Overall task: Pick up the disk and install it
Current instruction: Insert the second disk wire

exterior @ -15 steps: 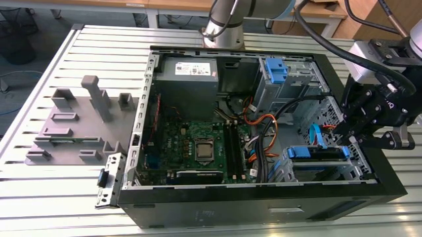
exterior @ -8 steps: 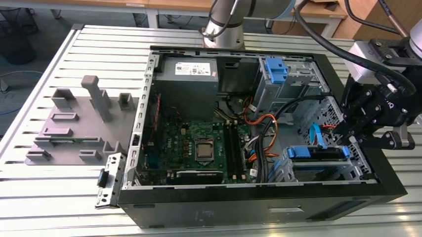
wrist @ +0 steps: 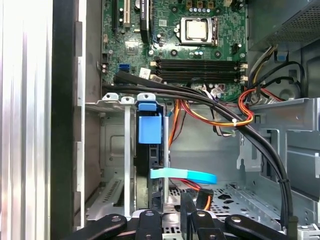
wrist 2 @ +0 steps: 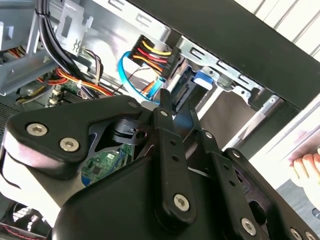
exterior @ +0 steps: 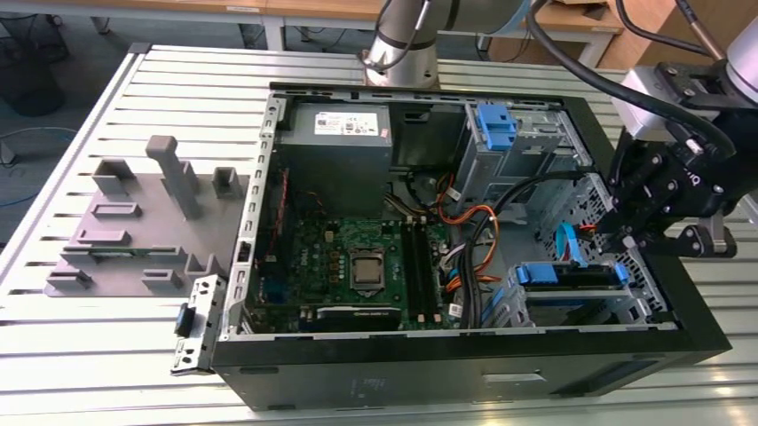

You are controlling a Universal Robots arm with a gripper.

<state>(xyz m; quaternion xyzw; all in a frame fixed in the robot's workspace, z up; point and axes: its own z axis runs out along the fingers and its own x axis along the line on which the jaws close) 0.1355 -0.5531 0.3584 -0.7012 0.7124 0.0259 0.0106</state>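
The disk (exterior: pixel 569 275), in its blue carrier, sits in the lower drive bay at the exterior view's right corner of the open computer case (exterior: pixel 474 359). In the first wrist view the disk (wrist: pixel 150 129) shows edge-on, its blue tab standing between the bay's metal walls. My gripper (exterior: pixel 627 235) hangs just above and to the right of that bay, beside the case wall. In both wrist views the black fingers (wrist: pixel 156 207) point at the carrier (wrist 2: pixel 202 79) with a narrow gap between their tips and nothing in it. The gripper (wrist 2: pixel 177 107) is apart from the disk.
A light blue flat cable (wrist: pixel 182 175) and orange and black wires (wrist: pixel 240 117) cross near the bay. A blue bracket (exterior: pixel 495 124) fills the upper bay beside the grey power supply (exterior: pixel 341 124). A grey fixture (exterior: pixel 130 222) lies left of the case. A person's hand (wrist 2: pixel 306 170) shows outside the case.
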